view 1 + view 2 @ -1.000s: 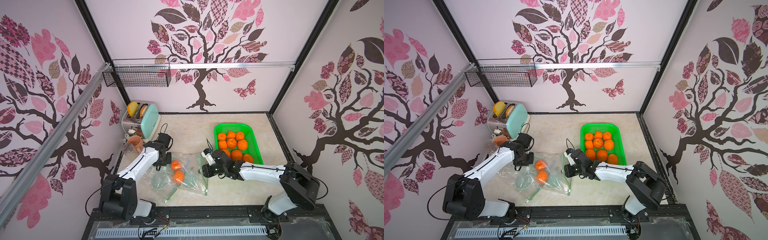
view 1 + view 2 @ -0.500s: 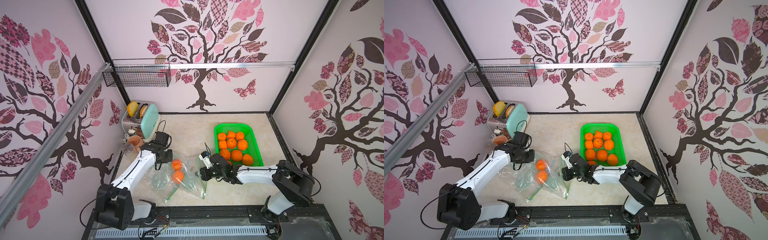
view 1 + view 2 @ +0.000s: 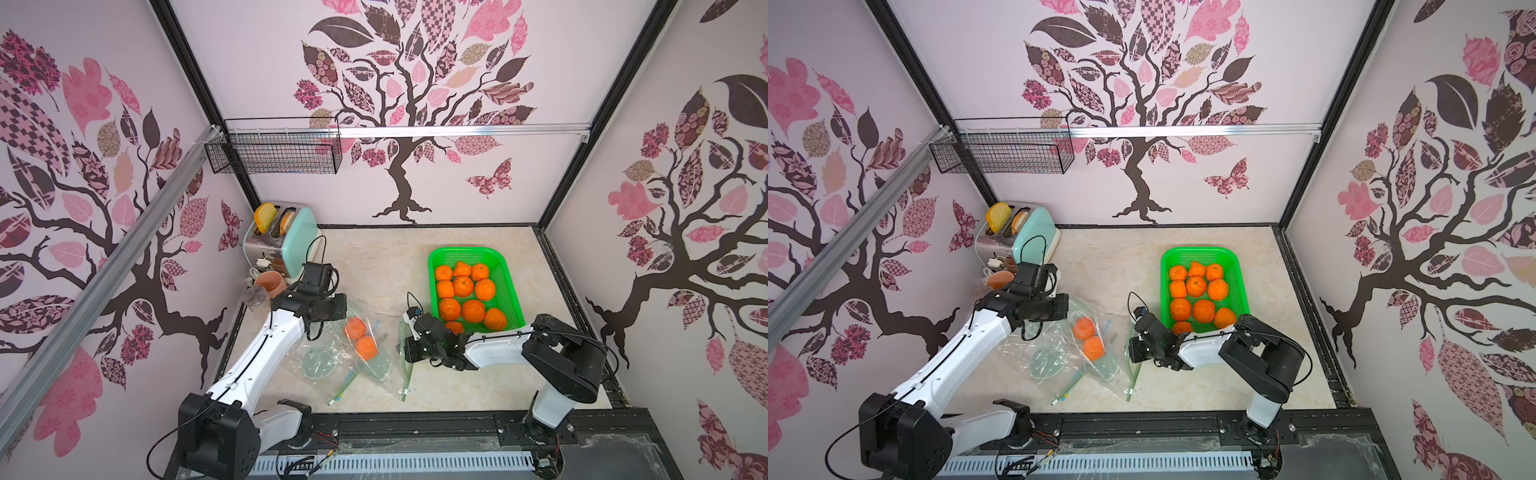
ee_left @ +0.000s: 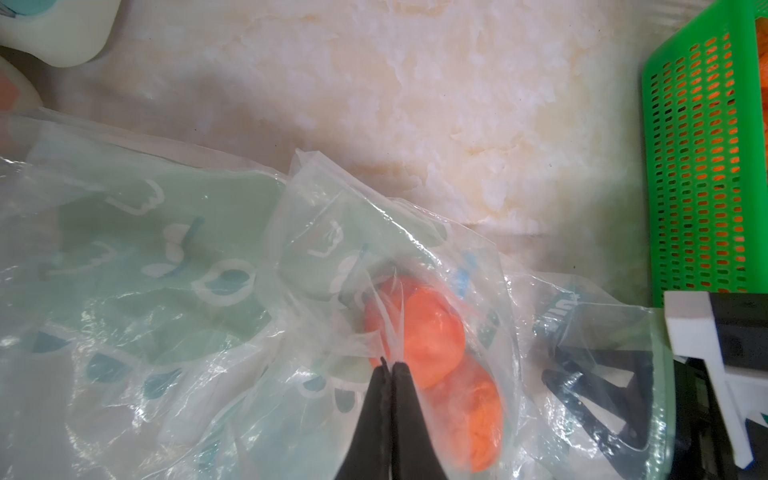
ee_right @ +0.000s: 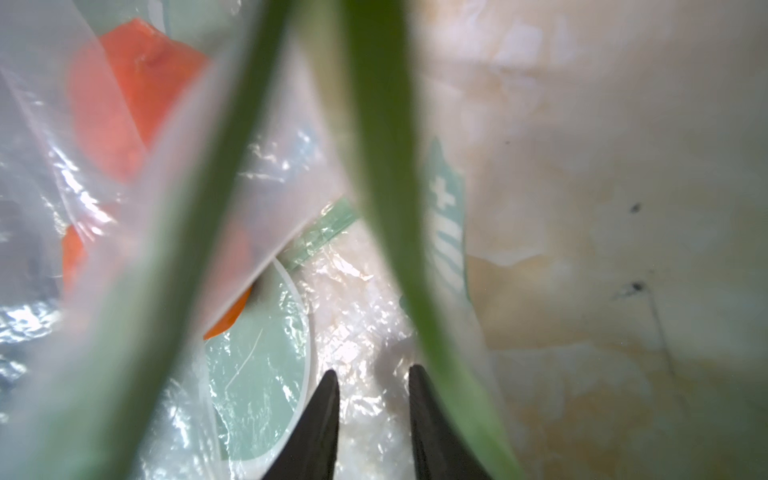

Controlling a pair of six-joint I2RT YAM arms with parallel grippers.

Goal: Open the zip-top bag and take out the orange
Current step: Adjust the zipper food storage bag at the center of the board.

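Top views look steeply down — wrist cameras close upon the bag.

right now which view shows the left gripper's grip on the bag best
The left wrist view: the left gripper is shut, pinching a fold of the zip-top bag beside an orange. In both top views its body hides the fingertips over the bag. The right wrist view shows only the bag's mouth, not this gripper.

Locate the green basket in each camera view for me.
Both top views: green basket, right of centre.
Left wrist: only its perforated side wall shows.
Right wrist: not in view.
Shared landmark: the bagged oranges, seen in all four.
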